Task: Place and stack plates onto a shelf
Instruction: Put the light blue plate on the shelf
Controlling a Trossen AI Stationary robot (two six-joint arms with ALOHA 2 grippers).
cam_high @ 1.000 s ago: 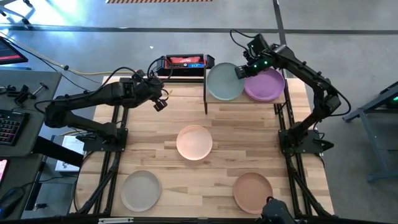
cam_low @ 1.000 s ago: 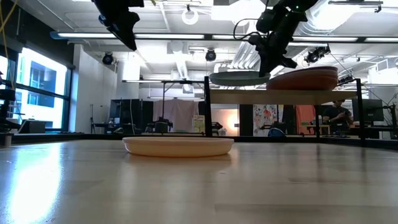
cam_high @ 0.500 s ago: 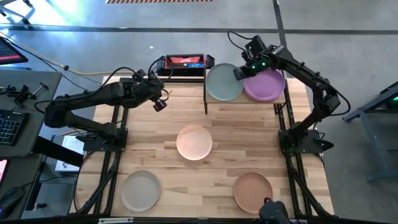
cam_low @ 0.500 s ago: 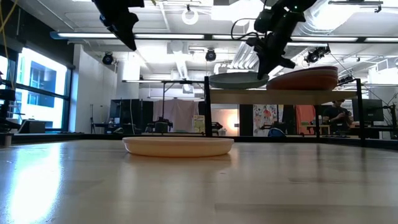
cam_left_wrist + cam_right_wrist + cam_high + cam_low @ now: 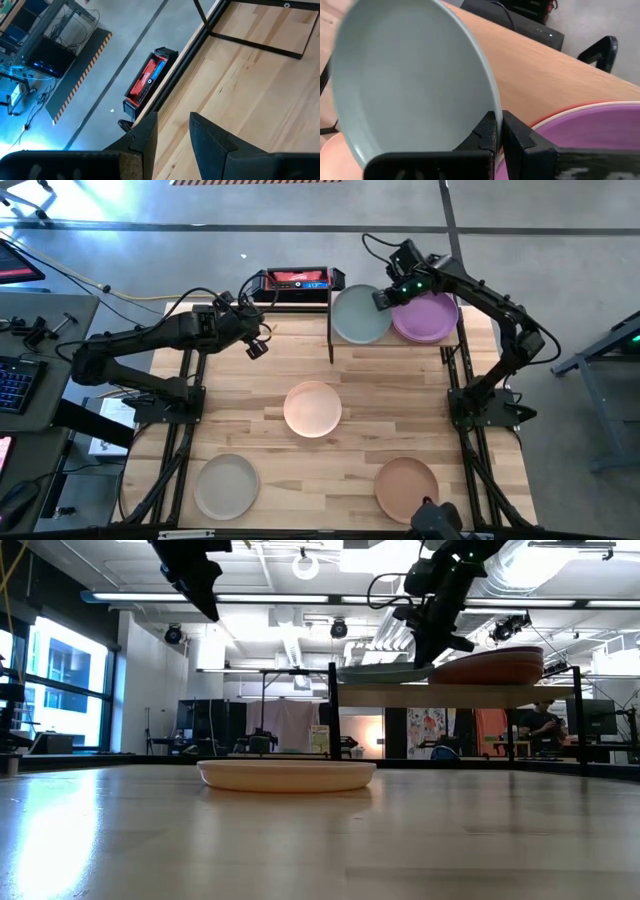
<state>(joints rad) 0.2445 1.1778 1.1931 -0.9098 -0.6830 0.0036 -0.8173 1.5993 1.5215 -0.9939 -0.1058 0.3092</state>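
High view: right gripper (image 5: 384, 298), jaws clamped on the rim of a round pale teal matte plate (image 5: 360, 313), holds it over the free half of the small light-wood shelf on black legs (image 5: 480, 330), presumably to set it beside the stack topped by a purple plate (image 5: 428, 317). Left gripper (image 5: 257, 345) waits empty, fingers slightly parted. On the tabletop lie 3 plates: peach (image 5: 312, 408), beige (image 5: 227, 485), terracotta (image 5: 406, 486).

Five plates (image 5: 312, 408) visible; one shelf (image 5: 470, 328); two arms; one red box (image 5: 296, 280).
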